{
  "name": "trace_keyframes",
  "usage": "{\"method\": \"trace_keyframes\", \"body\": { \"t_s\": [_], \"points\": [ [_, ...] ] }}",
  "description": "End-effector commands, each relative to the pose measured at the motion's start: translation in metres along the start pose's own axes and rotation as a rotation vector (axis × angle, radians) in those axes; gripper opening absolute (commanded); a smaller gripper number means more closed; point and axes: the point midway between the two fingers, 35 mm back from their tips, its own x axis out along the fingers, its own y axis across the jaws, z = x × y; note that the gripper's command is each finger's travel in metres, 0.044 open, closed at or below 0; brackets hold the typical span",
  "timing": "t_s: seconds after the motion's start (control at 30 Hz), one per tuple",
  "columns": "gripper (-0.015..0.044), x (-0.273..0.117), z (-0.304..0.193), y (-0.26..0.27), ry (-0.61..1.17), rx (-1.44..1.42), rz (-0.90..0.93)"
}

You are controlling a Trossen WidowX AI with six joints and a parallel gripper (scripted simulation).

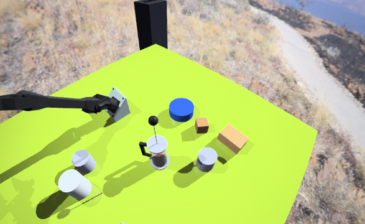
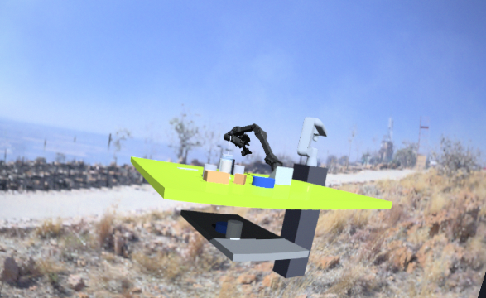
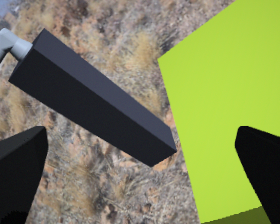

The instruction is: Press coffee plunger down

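Your wide-open gripper (image 1: 106, 106) hangs left of the press (image 1: 157, 152), apart from it. Above the plunger knob (image 1: 153, 120) you have open air. A blue disc (image 1: 181, 109) and small box (image 1: 201, 125) crowd the right; a grey block (image 1: 119, 104) stands near the gripper. Two white cylinders (image 1: 83, 162) sit well left of the press.

Lime-green tabletop (image 1: 232, 193) standing outdoors beside a dark post (image 2: 298, 232). Dry scrubland and pale path (image 1: 322, 78) surrounding. Hazy blue sky, sunlight casting sharp shadows.
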Motion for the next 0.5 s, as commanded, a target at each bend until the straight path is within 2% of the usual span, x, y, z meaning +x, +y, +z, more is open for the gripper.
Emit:
{"method": "trace_keyframes", "body": {
  "t_s": [0.0, 0.03, 0.47],
  "points": [
    [0.0426, -0.002, -0.001, 0.000, 0.008, -0.004, -0.002],
    [0.0440, -0.004, -0.002, -0.001, 0.021, -0.011, -0.004],
    [0.0440, -0.073, -0.047, -0.028, 0.362, -0.293, -0.045]
  ]
}}
